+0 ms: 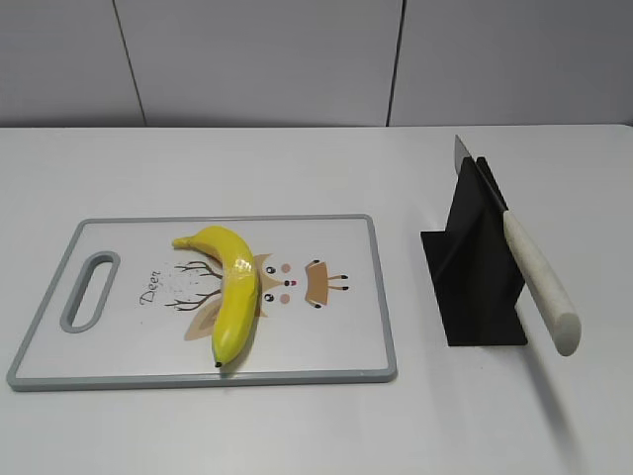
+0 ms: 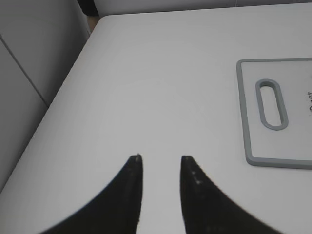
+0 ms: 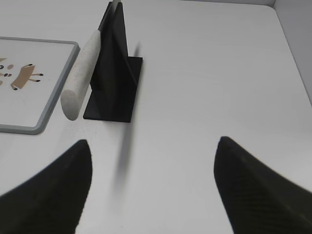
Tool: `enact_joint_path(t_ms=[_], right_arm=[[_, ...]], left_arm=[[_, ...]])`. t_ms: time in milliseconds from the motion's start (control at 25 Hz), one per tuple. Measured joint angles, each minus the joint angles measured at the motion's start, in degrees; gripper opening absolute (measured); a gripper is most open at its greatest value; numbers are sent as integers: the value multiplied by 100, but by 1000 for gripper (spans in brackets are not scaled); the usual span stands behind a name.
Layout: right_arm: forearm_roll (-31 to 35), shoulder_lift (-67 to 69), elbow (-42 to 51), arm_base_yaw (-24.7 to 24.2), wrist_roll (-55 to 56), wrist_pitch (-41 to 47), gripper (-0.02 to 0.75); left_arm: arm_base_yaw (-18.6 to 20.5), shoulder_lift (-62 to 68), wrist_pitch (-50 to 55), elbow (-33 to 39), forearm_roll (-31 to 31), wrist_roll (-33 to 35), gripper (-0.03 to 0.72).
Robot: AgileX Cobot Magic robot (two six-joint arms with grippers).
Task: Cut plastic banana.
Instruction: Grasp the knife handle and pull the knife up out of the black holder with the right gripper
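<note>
The plastic banana (image 1: 231, 289) is glossy yellow and lies on the white cutting board (image 1: 326, 351) near its middle, dark tip toward the front edge. A knife with a white handle (image 1: 539, 280) rests slanted in a black stand (image 1: 475, 267); both also show in the right wrist view, the handle (image 3: 82, 72) and the stand (image 3: 113, 73). My left gripper (image 2: 160, 158) is open and empty over bare table, left of the board's handle end (image 2: 271, 104). My right gripper (image 3: 153, 142) is wide open and empty, in front of the stand. Neither gripper shows in the exterior view.
The white table (image 1: 297, 158) ends at a grey wall behind. In the left wrist view the table's left edge (image 2: 46, 109) runs close by. The board has a grey rim and a slot handle (image 1: 90, 290) at its left end.
</note>
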Motion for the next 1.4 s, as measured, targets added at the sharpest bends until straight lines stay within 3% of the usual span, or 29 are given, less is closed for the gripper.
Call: enact_joint_path(t_ms=[760,880,1120,1200,1400], right_arm=[[0,0,0,0,0,0,593],[0,0,0,0,0,0,593],[0,0,0,0,0,0,593],[0,0,0,0,0,0,593],[101,0,0,0,0,-16,593]], left_arm=[[0,0,0,0,105,0,249],[0,0,0,0,109,0,329],[0,0,0,0,109,0,633],[0,0,0,0,109,0,664],[0,0,0,0,109,0,658]])
